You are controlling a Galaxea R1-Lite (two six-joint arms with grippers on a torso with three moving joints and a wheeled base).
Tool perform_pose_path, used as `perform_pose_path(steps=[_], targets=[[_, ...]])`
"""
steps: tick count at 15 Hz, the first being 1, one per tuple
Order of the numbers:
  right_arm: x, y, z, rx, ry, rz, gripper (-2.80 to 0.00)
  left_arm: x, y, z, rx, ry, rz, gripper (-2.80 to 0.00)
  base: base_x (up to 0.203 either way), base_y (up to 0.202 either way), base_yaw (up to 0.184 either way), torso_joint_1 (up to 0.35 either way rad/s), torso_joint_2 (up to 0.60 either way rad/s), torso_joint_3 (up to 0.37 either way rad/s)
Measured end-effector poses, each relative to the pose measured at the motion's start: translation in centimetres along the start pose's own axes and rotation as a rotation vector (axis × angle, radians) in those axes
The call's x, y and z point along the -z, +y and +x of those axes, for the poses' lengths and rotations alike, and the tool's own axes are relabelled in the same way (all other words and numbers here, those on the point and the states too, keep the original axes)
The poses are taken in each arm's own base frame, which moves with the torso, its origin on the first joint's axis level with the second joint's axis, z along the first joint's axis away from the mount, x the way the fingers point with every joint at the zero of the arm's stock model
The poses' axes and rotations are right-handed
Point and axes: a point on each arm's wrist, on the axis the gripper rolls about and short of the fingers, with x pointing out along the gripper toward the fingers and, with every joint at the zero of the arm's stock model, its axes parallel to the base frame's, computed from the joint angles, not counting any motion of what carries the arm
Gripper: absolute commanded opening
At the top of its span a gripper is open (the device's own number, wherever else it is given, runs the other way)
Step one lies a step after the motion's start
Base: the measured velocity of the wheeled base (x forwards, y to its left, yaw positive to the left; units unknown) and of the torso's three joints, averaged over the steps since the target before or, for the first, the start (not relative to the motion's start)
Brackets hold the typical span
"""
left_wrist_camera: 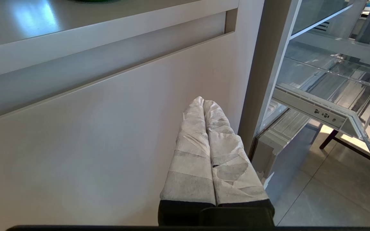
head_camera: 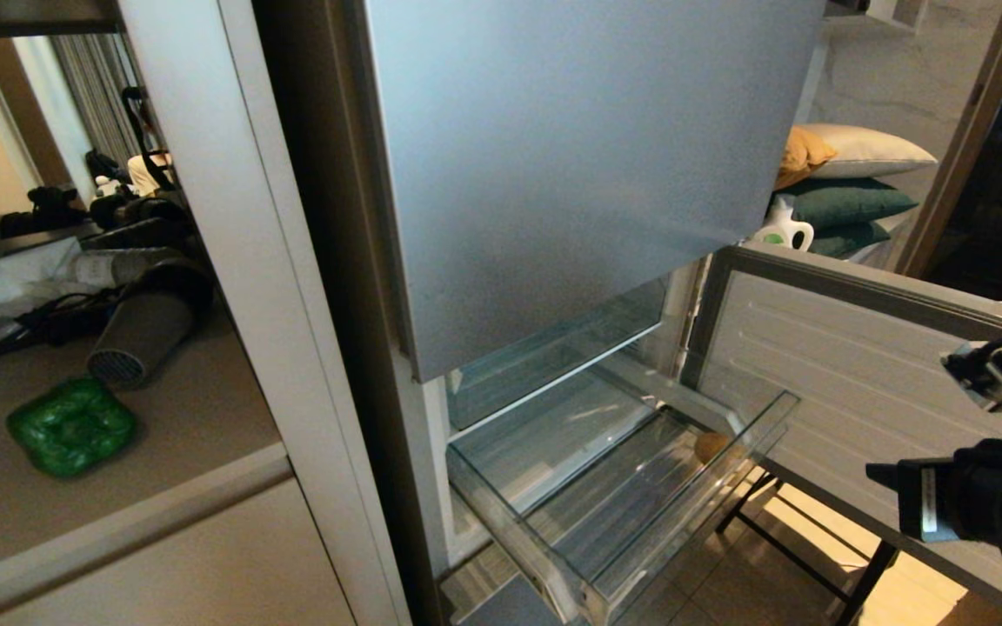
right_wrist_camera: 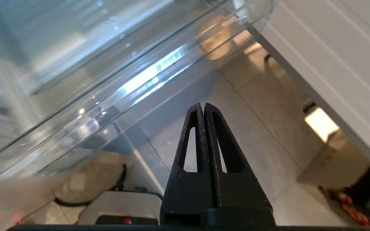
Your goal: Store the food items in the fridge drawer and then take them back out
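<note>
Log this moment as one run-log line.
drawer: pulled out | potato: inside drawer | pepper: on counter | right hand: shut, empty | left hand: shut, parked

The potato-like lump (head_camera: 711, 446) is located in the pulled-out fridge drawer (head_camera: 553, 556) at its right end, beside the opened lower door (head_camera: 831, 382), while the bell pepper (head_camera: 71, 426) is positioned on the counter (head_camera: 188, 435) left of the fridge.

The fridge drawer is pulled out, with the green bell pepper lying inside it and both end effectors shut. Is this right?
Not quite. The fridge drawer is pulled out, but the head view shows the tan potato-like lump in it. The green bell pepper lies on the counter to the left. The left end effector and right end effector are shut.
</note>
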Motion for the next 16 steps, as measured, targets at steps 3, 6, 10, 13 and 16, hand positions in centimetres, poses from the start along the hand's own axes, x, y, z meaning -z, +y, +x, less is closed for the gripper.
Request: perform_pose_path(steps=[3,6,10,13,16], targets=[[-2.0,-1.4,3.3,0.025,0.055,-0.008,-2.80,0.0,0.0,0.0,0.000,0.000,0.000,-2.80,0.000,0.000,0.000,0.000,0.00,0.000],[-3.5,-2.0,6.6,0.050,0.094,-0.043,-2.80,0.0,0.0,0.0,0.000,0.000,0.000,-2.80,0.000,0.000,0.000,0.000,0.00,0.000],[-5.0,-2.0,10.9,0.059,0.131,-0.070,-2.80,0.0,0.0,0.0,0.000,0.000,0.000,-2.80,0.000,0.000,0.000,0.000,0.00,0.000],[-5.7,-2.6,13.7,0.074,0.149,-0.090,-2.80,0.0,0.0,0.0,0.000,0.000,0.000,-2.80,0.000,0.000,0.000,0.000,0.00,0.000],[-6.1,-3.2,16.3,0.086,0.176,-0.128,-2.80,0.0,0.0,0.0,0.000,0.000,0.000,-2.80,0.000,0.000,0.000,0.000,0.00,0.000]])
